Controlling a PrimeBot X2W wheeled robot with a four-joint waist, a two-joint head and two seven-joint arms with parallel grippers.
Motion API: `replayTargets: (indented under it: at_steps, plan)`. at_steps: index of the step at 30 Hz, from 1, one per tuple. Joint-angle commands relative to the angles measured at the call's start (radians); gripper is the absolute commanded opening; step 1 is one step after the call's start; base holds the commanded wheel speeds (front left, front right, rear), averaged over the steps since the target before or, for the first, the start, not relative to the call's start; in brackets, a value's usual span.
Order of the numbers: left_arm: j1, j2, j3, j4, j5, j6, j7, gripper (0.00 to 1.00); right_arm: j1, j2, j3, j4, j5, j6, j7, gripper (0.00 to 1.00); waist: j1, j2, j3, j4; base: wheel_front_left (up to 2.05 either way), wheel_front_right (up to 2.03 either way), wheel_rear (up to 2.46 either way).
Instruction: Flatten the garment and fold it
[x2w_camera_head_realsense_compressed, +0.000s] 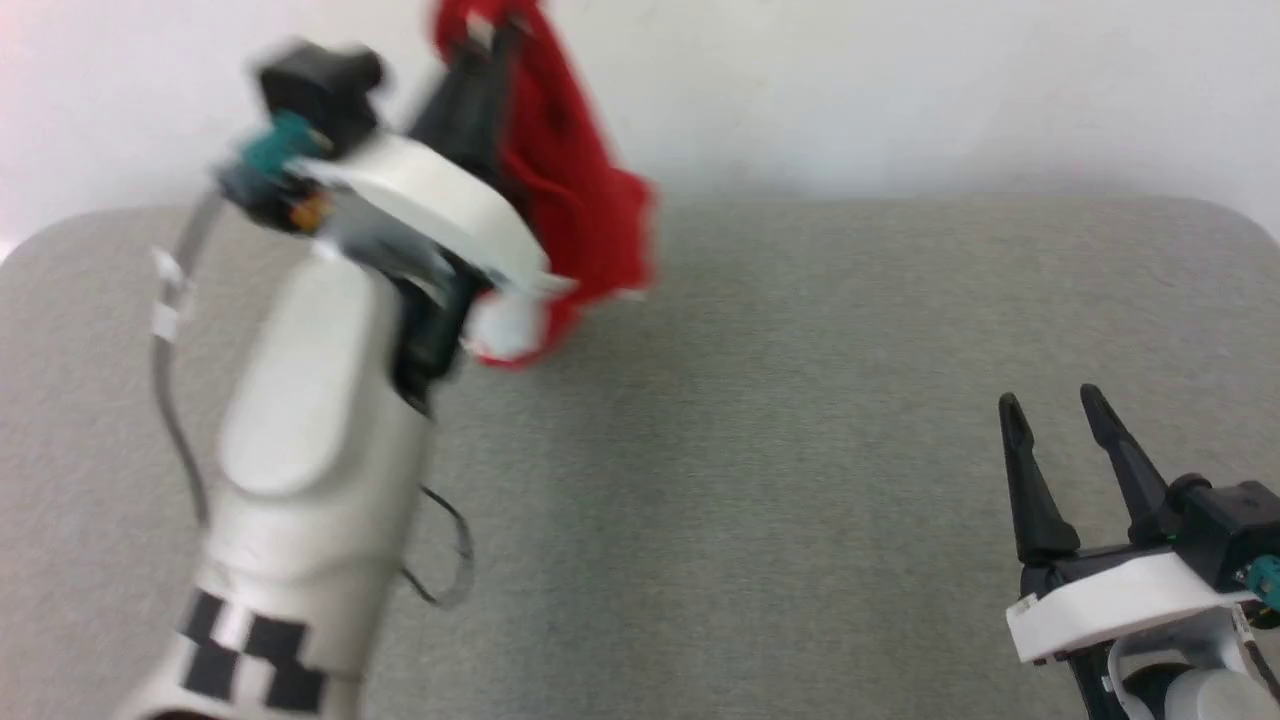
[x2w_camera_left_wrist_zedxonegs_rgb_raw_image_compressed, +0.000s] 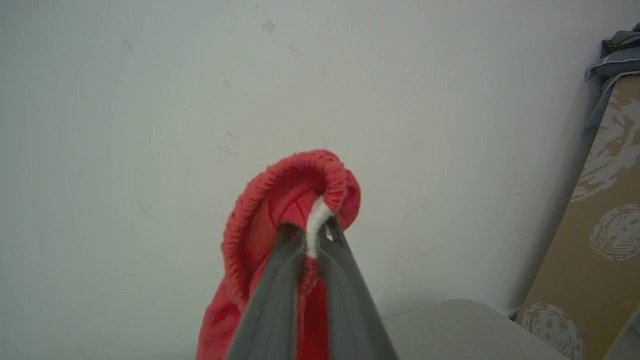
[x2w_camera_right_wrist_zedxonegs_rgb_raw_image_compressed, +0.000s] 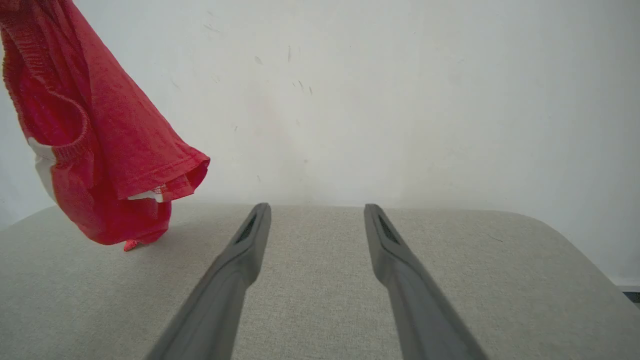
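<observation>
**Item 1. Table** (x2w_camera_head_realsense_compressed: 820, 480). Grey cloth-covered top with rounded corners, set against a pale wall (x2w_camera_head_realsense_compressed: 900, 90). We enter it as the surface for laying out.

**Item 2. Garment** (x2w_camera_head_realsense_compressed: 575, 200). Bright red soft knit, hanging in a bunched column over the far left part of the table, in front of the wall.
- In the right wrist view its lowest fold comes down to the table top. We cannot tell whether it touches.
- We judge it light, limp, not slippery and not fragile.
- From a single hold it will droop and twist. It will not spread until it is taken at a second point.
- Best holds, in our judgement, are the ribbed waistband (x2w_camera_left_wrist_zedxonegs_rgb_raw_image_compressed: 300, 165), already taken, and the stitched hem (x2w_camera_right_wrist_zedxonegs_rgb_raw_image_compressed: 165, 175), which hangs free at the lower edge on the side facing the other arm.

**Item 3. Left gripper** (x2w_camera_left_wrist_zedxonegs_rgb_raw_image_compressed: 312, 235). Raised high and clenched on the garment at the waistband, where a strip of white trim (x2w_camera_left_wrist_zedxonegs_rgb_raw_image_compressed: 315, 220) runs between the fingers. The cloth loops over the tips and falls away beneath them.

**Item 4. Right gripper** (x2w_camera_head_realsense_compressed: 1050, 400). Low at the near right of the table, fingers spread wide with nothing between them. It is well apart from the garment, which hangs above and to its left.
</observation>
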Motion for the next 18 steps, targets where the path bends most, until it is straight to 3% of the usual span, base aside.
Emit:
replayTargets:
  at_steps: [1,5,12,15,16,17,18]
  plan:
    - [0.034,-0.009,-0.009,-0.012,-0.008,-0.006,0.002,0.00,0.013,0.002,-0.002,-0.002,0.005,-0.001,-0.002,1.00,0.0001,-0.0001,-0.017,-0.053,0.00,0.00,0.00]
    - [0.187,-0.049,-0.065,-0.065,-0.047,-0.003,0.027,0.00,0.027,0.002,-0.004,-0.008,0.013,-0.001,-0.001,1.00,0.0001,-0.0001,-0.010,-0.079,0.00,0.00,0.00]
    - [0.551,-0.056,-0.087,-0.043,-0.090,0.083,0.041,0.00,0.040,0.002,-0.006,-0.008,0.026,-0.001,-0.008,1.00,0.0001,-0.0001,0.012,-0.098,0.00,0.00,0.00]
    - [0.640,-0.055,-0.100,-0.010,-0.088,0.097,0.022,0.00,0.040,0.002,-0.005,0.000,0.029,-0.001,-0.013,1.00,0.0001,-0.0001,0.015,-0.091,0.00,0.00,0.00]
    - [0.657,-0.055,-0.106,-0.005,-0.083,0.100,0.011,0.15,0.041,0.002,-0.005,0.002,0.029,-0.001,-0.014,1.00,0.0001,-0.0001,0.014,-0.088,0.00,0.00,0.00]
    - [0.669,-0.057,-0.113,-0.005,-0.080,0.099,0.000,0.49,0.041,0.002,-0.008,0.004,0.029,-0.001,-0.015,1.00,0.0001,-0.0001,0.013,-0.081,0.00,0.00,0.00]
    - [0.676,-0.058,-0.121,-0.010,-0.075,0.097,-0.017,1.00,0.041,0.002,-0.011,0.006,0.030,-0.001,-0.015,1.00,0.0001,-0.0001,0.012,-0.075,0.00,0.00,0.00]
